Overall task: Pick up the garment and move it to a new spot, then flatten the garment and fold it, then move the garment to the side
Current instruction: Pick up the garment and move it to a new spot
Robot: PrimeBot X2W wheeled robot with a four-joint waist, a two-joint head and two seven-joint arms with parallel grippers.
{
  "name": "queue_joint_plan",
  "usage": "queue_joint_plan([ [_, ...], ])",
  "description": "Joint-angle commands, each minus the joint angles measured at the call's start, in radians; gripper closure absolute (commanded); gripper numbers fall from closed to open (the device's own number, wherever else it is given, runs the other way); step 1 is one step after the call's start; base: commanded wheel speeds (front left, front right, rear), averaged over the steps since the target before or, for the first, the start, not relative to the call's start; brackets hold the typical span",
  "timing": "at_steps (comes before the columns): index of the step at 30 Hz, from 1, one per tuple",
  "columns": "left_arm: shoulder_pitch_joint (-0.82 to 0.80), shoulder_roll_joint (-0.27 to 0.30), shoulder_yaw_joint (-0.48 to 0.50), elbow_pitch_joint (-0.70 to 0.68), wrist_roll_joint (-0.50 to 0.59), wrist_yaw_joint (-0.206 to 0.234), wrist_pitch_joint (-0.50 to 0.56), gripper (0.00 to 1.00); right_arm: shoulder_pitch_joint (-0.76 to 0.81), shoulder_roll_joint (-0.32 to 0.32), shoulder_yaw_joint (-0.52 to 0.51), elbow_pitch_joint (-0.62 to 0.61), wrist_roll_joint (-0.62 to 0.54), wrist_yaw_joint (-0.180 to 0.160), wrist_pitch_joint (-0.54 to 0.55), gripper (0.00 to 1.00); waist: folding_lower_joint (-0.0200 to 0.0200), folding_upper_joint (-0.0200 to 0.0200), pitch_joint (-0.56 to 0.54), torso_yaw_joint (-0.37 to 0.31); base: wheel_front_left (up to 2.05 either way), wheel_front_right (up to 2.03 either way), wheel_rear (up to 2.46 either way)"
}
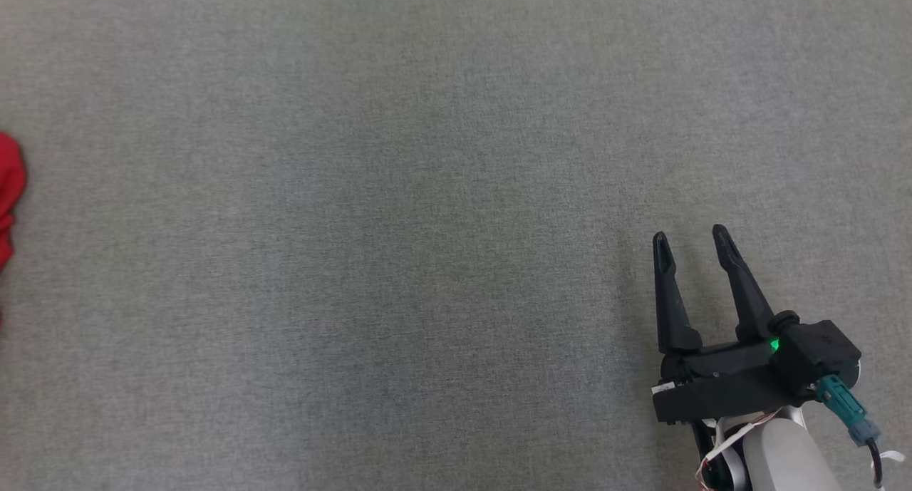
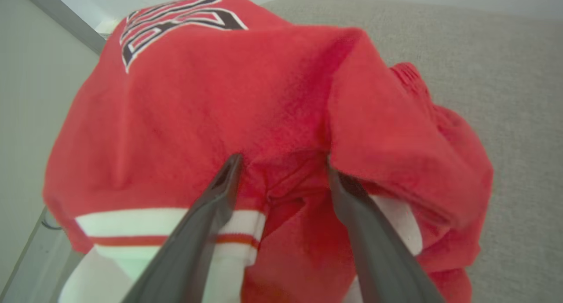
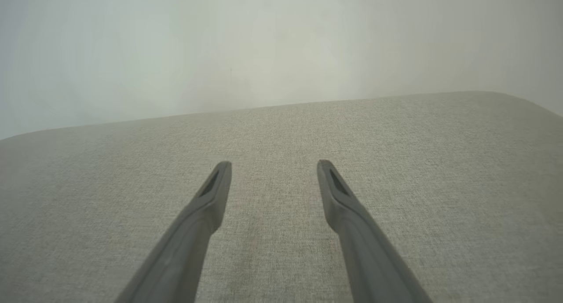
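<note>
The garment (image 2: pixel 211 100) is a red top with white stripes and black-and-white lettering, bunched in a heap. In the left wrist view my left gripper (image 2: pixel 283 160) stands open, its two dark fingertips against the red cloth, with a fold lying between them. In the head view just a sliver of the garment (image 1: pixel 8 192) shows at the left edge. My right gripper (image 1: pixel 690 240) hovers open at the lower right of the grey cloth surface, far from the garment; in its own wrist view the right gripper (image 3: pixel 273 164) has nothing between its fingers.
A grey fabric surface (image 1: pixel 399 213) spans the head view. Its far edge (image 3: pixel 281 107) meets a pale wall in the right wrist view. A metal frame edge (image 2: pixel 66 19) runs beside the garment at the left of the left wrist view.
</note>
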Motion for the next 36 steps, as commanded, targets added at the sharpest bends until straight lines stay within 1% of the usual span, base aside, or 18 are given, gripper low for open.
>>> queue_joint_plan([
  [1,-0.018,0.017,-0.013,0.021,-0.003,0.002,0.017,0.00,-0.015,0.000,-0.004,-0.007,-0.005,-0.002,-0.003,0.00,-0.0001,-0.0002,0.024,-0.016,0.00,0.00,0.00],
  [4,-0.031,0.032,-0.025,0.046,-0.006,0.003,0.026,0.00,-0.020,0.000,-0.007,-0.007,-0.003,-0.002,-0.003,0.00,-0.0001,-0.0002,0.038,-0.020,0.00,0.00,0.00],
  [8,-0.044,0.040,-0.044,0.064,0.002,0.003,0.011,0.00,-0.021,0.000,-0.008,-0.005,-0.001,-0.002,-0.003,0.00,-0.0001,-0.0002,0.044,-0.021,0.00,0.00,0.00],
  [9,-0.047,0.046,-0.048,0.069,0.008,0.003,-0.001,0.64,-0.023,0.000,-0.008,-0.005,0.000,-0.002,-0.003,0.00,-0.0001,-0.0002,0.045,-0.021,0.00,0.00,0.00],
  [10,-0.049,0.046,-0.054,0.072,0.012,0.003,-0.012,1.00,-0.025,0.001,-0.008,-0.004,-0.001,-0.002,-0.003,0.00,-0.0001,-0.0002,0.044,-0.020,0.00,0.00,0.00],
  [12,-0.050,0.039,-0.066,0.076,0.009,0.003,-0.031,1.00,-0.024,0.000,-0.011,-0.002,-0.002,-0.002,-0.003,0.00,-0.0001,-0.0002,0.039,-0.014,0.00,0.00,0.00],
  [18,-0.075,0.049,-0.099,0.045,-0.009,0.003,-0.140,1.00,-0.004,0.000,-0.014,0.014,-0.004,-0.002,-0.003,0.00,-0.0001,-0.0002,-0.011,0.010,0.00,0.00,0.00],
  [22,-0.090,0.047,-0.135,-0.012,-0.031,0.003,-0.238,1.00,0.008,0.000,-0.016,0.022,0.000,-0.002,-0.003,0.00,-0.0001,-0.0002,-0.049,0.034,0.00,0.00,0.00],
  [26,-0.112,0.055,-0.192,-0.083,-0.055,0.003,-0.304,1.00,0.025,0.000,-0.010,0.027,0.010,-0.002,-0.003,0.00,-0.0001,-0.0002,-0.084,0.059,0.00,0.00,0.00],
  [31,-0.156,0.063,-0.272,-0.199,-0.097,0.003,-0.342,1.00,0.039,0.000,-0.009,0.038,0.021,-0.002,-0.003,0.00,-0.0001,-0.0002,-0.131,0.073,0.00,0.00,0.00],
  [33,-0.178,0.067,-0.303,-0.256,-0.108,0.003,-0.340,1.00,0.050,0.000,-0.010,0.043,0.027,-0.002,-0.003,0.00,-0.0001,-0.0002,-0.149,0.068,0.00,0.00,0.00],
  [36,-0.210,0.055,-0.332,-0.341,-0.125,0.003,-0.330,1.00,0.057,0.000,-0.014,0.044,0.038,-0.002,-0.003,0.00,-0.0001,-0.0002,-0.174,0.050,0.00,0.00,0.00],
])
